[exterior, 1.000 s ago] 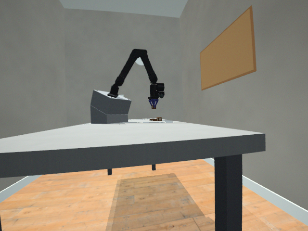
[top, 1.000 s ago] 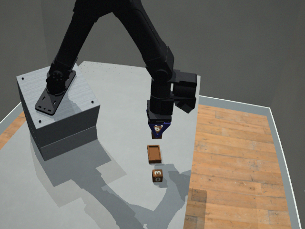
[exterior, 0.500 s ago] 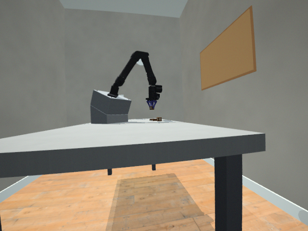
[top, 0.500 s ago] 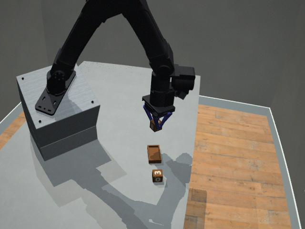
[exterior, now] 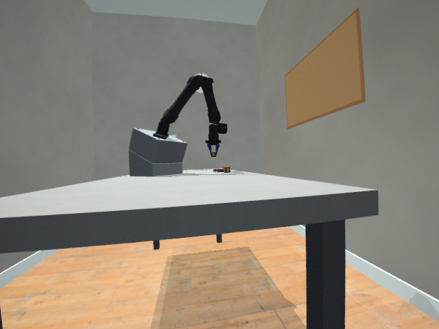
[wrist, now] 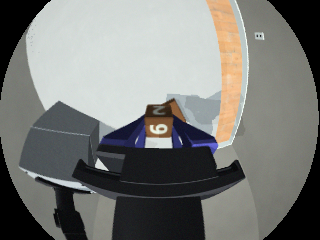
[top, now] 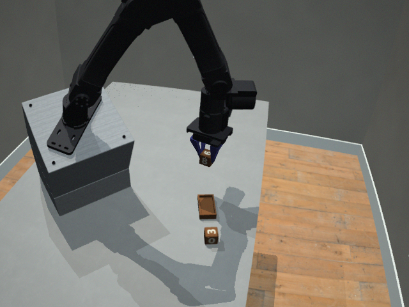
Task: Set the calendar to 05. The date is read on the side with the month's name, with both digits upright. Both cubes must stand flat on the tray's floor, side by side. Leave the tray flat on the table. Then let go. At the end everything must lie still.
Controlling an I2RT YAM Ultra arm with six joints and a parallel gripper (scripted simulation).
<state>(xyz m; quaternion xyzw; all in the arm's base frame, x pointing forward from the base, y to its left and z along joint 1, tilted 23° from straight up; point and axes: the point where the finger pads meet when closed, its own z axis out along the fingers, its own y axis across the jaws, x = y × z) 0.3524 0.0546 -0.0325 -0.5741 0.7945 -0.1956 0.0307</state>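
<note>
The tray (top: 207,216) looks wooden, the table (top: 165,132) (exterior: 198,191) smooth and matt

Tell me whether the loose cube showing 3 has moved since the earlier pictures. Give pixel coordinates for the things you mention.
No; in the top view the cube (top: 211,235) sits in the same place beside the tray (top: 207,217).
</note>
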